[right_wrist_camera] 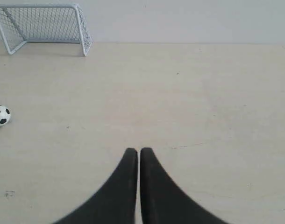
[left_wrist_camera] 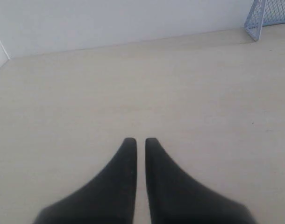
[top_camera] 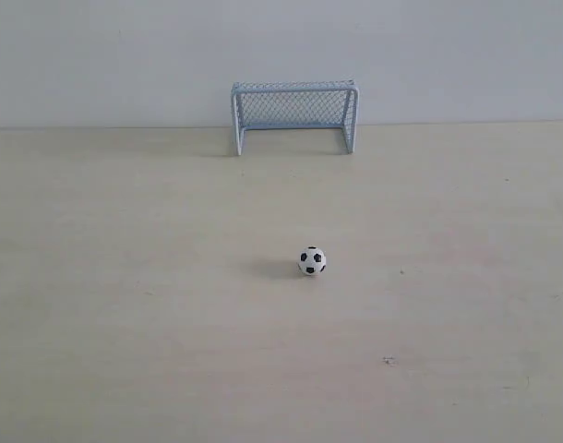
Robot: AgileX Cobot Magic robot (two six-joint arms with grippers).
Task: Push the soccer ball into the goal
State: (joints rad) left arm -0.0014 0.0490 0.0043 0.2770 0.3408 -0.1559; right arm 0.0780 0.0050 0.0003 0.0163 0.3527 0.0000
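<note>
— Pale tabletop (top_camera: 125, 351), white wall behind. Grippers?
— Left gripper (left_wrist_camera: 136, 140) and right gripper (right_wrist_camera: 135, 150) are both pinched nearly closed, holding nothing. The ball (top_camera: 311, 261) sits mid-table, well short of the goal (top_camera: 293, 115) at the far edge.
— Approach?
— Get behind the ball and push straight, a touch left. Nothing blocks the lane.

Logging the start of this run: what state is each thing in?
soccer ball: lying in front of the goal, outside it, nothing touching it.
goal: upright, mouth facing the ball, nothing inside.
left claw: shut, holding nothing.
right claw: shut, holding nothing.
</note>
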